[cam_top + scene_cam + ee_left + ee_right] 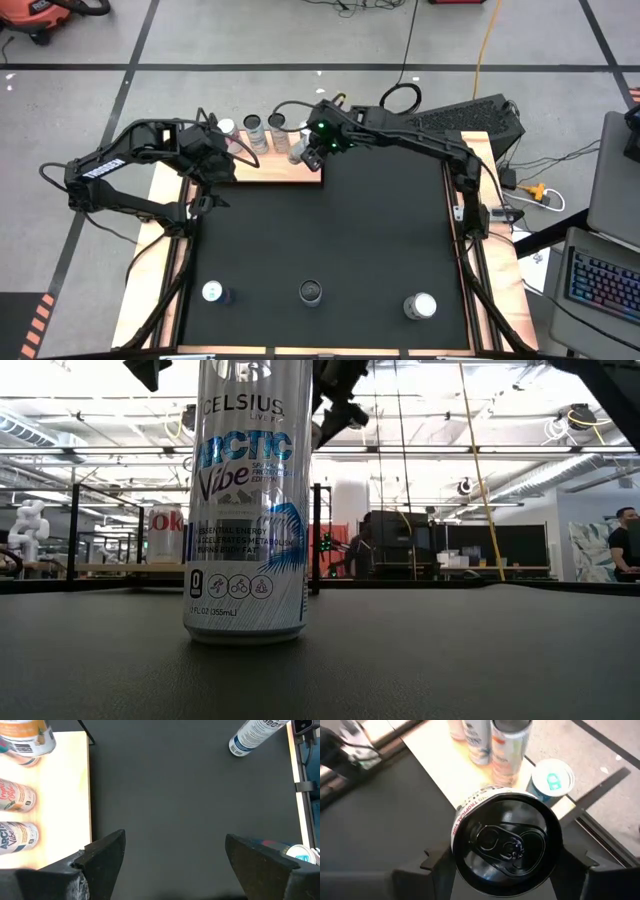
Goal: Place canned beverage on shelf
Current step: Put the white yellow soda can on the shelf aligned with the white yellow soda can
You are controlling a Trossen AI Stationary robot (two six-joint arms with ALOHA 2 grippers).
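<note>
From above, you are holding a can [300, 150] in the right end effector [309, 153], right at the near edge of the shelf [275, 170]. The left end effector [215, 158] is waiting just beside the shelf's other end. Four cans are standing at the back of the shelf, and three more are waiting on the tabletop [330, 240].

From table height, a tall can [246, 500] is reading "CELSIUS" and "ARCTIC Vibe". A silver can [165, 533] far behind is showing "oke".

In the left wrist view, the left end effector's fingers [102, 857] are standing open and holding nothing.

In the right wrist view, the right end effector [506, 862] is gripping the can [506, 847] by its sides. Its rim is reading "TROPICAL". The standing cans are crowding close ahead, so I think you could knock one over if you push in too far. Letting go over the edge could tip your can off.
</note>
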